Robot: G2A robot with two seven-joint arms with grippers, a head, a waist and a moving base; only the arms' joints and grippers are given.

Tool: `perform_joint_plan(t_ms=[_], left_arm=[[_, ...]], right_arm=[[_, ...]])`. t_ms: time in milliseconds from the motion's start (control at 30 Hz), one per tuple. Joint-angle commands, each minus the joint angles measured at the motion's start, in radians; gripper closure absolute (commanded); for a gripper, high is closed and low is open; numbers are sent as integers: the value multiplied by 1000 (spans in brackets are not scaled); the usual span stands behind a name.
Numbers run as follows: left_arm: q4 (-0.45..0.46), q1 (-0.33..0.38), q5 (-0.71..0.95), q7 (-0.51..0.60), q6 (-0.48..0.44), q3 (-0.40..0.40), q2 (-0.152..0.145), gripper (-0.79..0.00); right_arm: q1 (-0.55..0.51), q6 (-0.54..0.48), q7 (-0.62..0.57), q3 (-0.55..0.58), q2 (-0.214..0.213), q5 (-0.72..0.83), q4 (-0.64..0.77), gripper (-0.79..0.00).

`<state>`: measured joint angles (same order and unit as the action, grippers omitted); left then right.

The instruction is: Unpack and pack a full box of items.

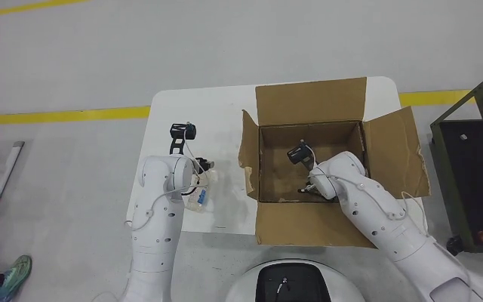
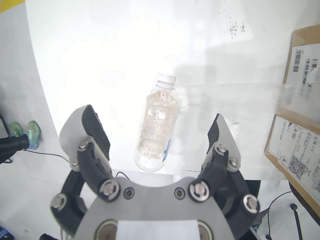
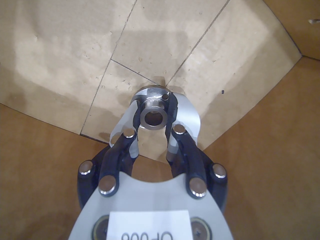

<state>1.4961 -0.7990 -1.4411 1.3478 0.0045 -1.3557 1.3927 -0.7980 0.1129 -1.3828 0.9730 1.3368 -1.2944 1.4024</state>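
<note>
Pinching metal bushing (image 3: 150, 94) inside box (image 1: 309, 102) with right gripper (image 3: 154, 113), prob to unpack it; hovering left gripper (image 2: 155, 116) open over bottle (image 2: 156, 136) outside box.

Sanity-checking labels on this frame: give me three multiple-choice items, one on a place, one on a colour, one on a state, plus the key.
1. Where is the clear bottle?
A. lying on the white table beside the box
B. inside the box
C. held in a hand

2. What colour is the bottle's cap?
A. red
B. white
C. blue

3. What state is the right hand in?
A. open above the table
B. open and empty in the box
C. shut on a metal part inside the box

Key:
1 A: the left wrist view shows it flat on the tabletop, with the open left hand not touching it.
2 B: the cap at the neck is white.
3 C: the fingers clamp the part's sides, with cardboard walls all around.
</note>
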Motion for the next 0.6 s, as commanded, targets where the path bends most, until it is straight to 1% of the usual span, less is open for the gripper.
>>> perform_joint_plan(t_ms=[0, 167, 300, 367, 467, 567], left_arm=[[0, 0, 0, 0, 0, 0, 0, -785], [0, 0, 0, 0, 0, 0, 0, -785], [0, 0, 0, 0, 0, 0, 0, -785], [0, 0, 0, 0, 0, 0, 0, -785], [0, 0, 0, 0, 0, 0, 0, -785], [0, 0, 0, 0, 0, 0, 0, -785]], right_arm=[[-3, 0, -3, 5, 0, -2, 12, 0], [-15, 0, -6, 34, -3, -6, 66, 0], [-36, -10, 9, 86, -10, 19, 153, 0], [-52, -24, 31, 126, -16, 34, 226, 0], [-89, -49, 74, 215, -28, 86, 364, 0], [-141, -71, 147, 317, -41, 121, 520, 0]])
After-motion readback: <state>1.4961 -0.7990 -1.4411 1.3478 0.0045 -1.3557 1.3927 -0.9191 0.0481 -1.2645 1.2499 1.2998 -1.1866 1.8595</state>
